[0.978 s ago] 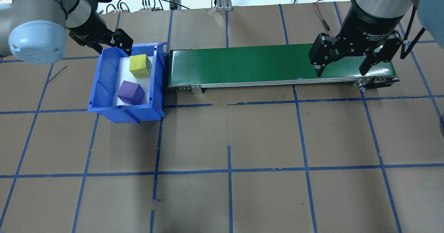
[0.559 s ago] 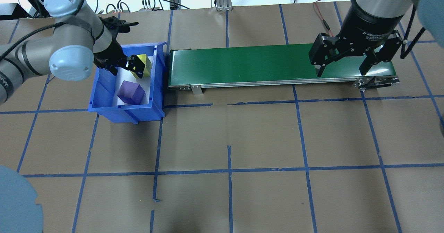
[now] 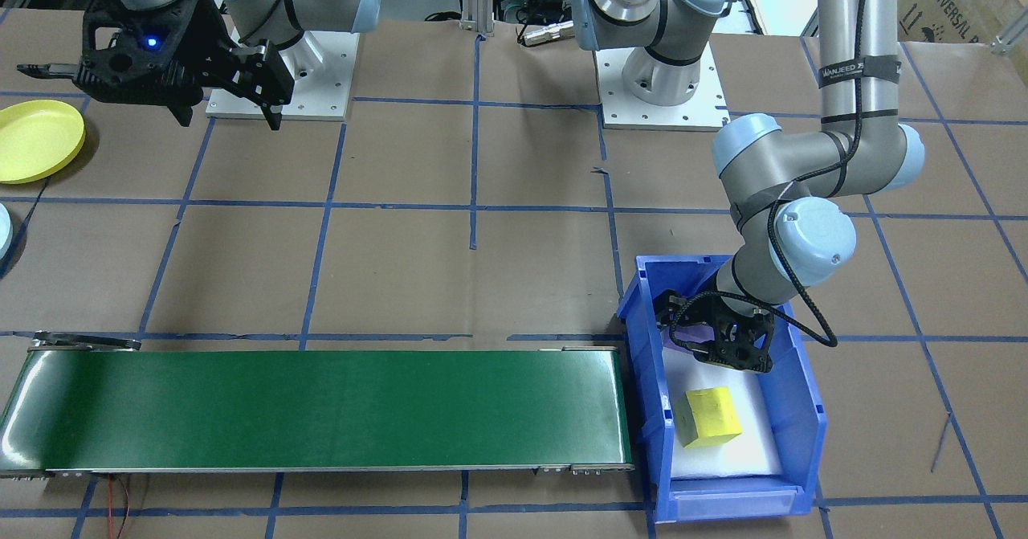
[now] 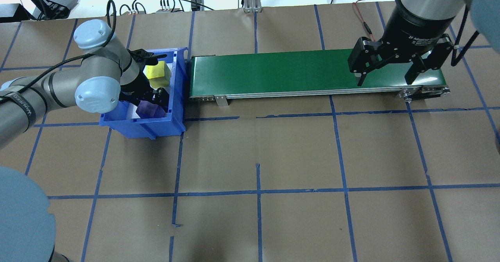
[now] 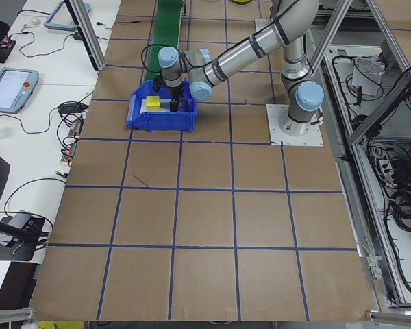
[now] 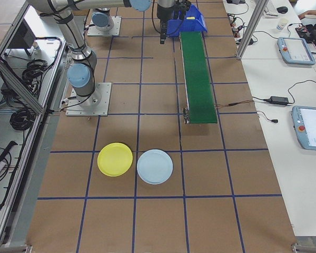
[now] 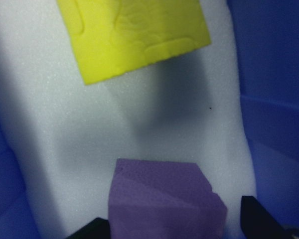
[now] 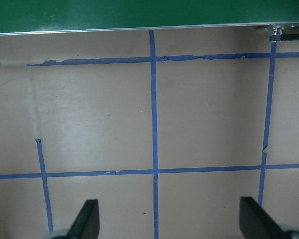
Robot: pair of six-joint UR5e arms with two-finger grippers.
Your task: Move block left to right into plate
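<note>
Left wrist view: the purple block (image 7: 164, 199) sits between the two fingertips (image 7: 256, 219), which stand spread on either side of it; whether they touch it I cannot tell.
Left gripper (image 4: 150, 98): down inside the blue bin (image 4: 177, 98), over the purple block, fingers apart.
Purple block: on the white foam at the bin's near end in the overhead view, partly hidden by the gripper.
Yellow block (image 3: 707, 416): on the same foam, beyond the purple one, free of the gripper.
Bin: just beside the left end of the green belt (image 4: 273, 72).
Right gripper (image 4: 384, 78): hangs above the table beside the belt, fingers spread wide and holding nothing; its wrist view shows only taped brown table (image 8: 154, 124) between the tips.
Yellow plate (image 6: 115, 159): on the table near the robot's right side, well apart from the bin, holding nothing.
Pale blue plate (image 6: 155, 166): just beside the yellow one.
</note>
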